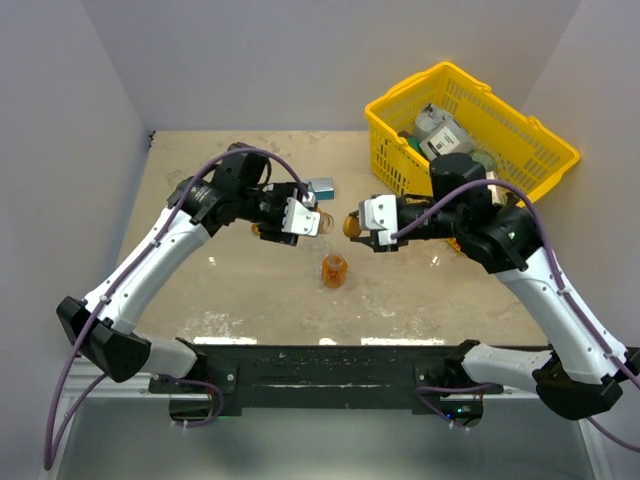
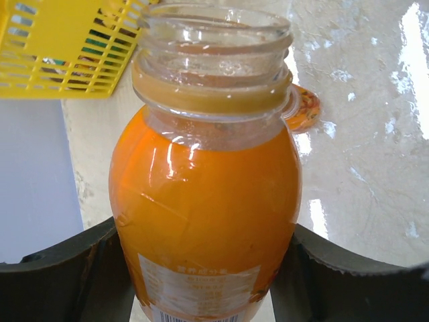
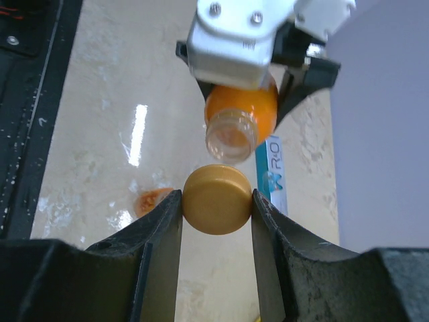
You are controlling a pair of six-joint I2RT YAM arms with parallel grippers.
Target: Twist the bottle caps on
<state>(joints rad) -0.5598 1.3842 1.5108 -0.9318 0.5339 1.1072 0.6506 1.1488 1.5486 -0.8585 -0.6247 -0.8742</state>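
Observation:
My left gripper point(image 1: 310, 222) is shut on an orange bottle point(image 2: 201, 194) and holds it on its side above the table, its open clear neck point(image 3: 230, 137) pointing at my right gripper. My right gripper point(image 1: 354, 229) is shut on a brownish-orange cap point(image 3: 216, 199), gripped by its rim between both fingers, a short gap away from the neck. The cap also shows in the top view point(image 1: 349, 226). A second small orange bottle point(image 1: 335, 270) stands upright on the table just in front of both grippers. The other cap is not seen apart from it.
A yellow basket point(image 1: 445, 68) with several items stands at the back right, behind my right arm. A blue-and-white box point(image 1: 322, 187) lies on the table just behind the left gripper. A black rail point(image 1: 330, 360) runs along the near table edge.

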